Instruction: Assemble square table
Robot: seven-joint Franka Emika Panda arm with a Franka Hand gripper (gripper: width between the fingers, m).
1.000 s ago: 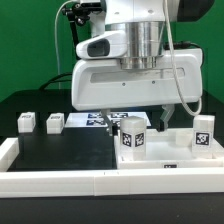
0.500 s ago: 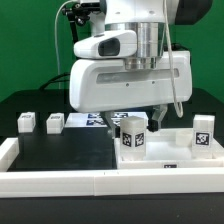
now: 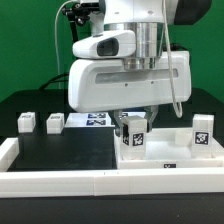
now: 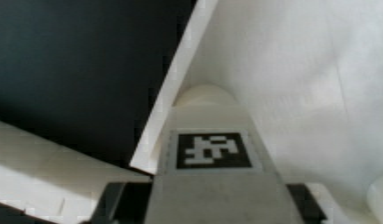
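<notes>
White tagged posts, four in the exterior view: post [image 3: 26,122] and post [image 3: 54,123] on the black table [image 3: 60,155], a third post [image 3: 203,131] by the slab [image 3: 165,165], a fourth post [image 3: 132,140] in the claw [image 3: 131,128]. Wrist view: fingers [image 4: 126,203] clench that post [image 4: 213,150] at the slab [image 4: 312,80] edge.

My arm [image 3: 135,10] has a smooth white shell, with a darker grey part showing at the exterior view's right. Below it sits a round collar [image 3: 148,42] of ribbed, silvery metal. A small white camera [image 3: 105,44] with rounded ends and a dark face is fixed beside the collar. Black wires [image 3: 75,15] bunch up behind it, near a bit of black hardware. A thin grey cable [image 3: 178,70] runs down the other side. My gripper [image 3: 133,120] has a broad white boxy body with softly rounded corners, and its two fingers [image 4: 124,206] are dark and flat-sided.
</notes>
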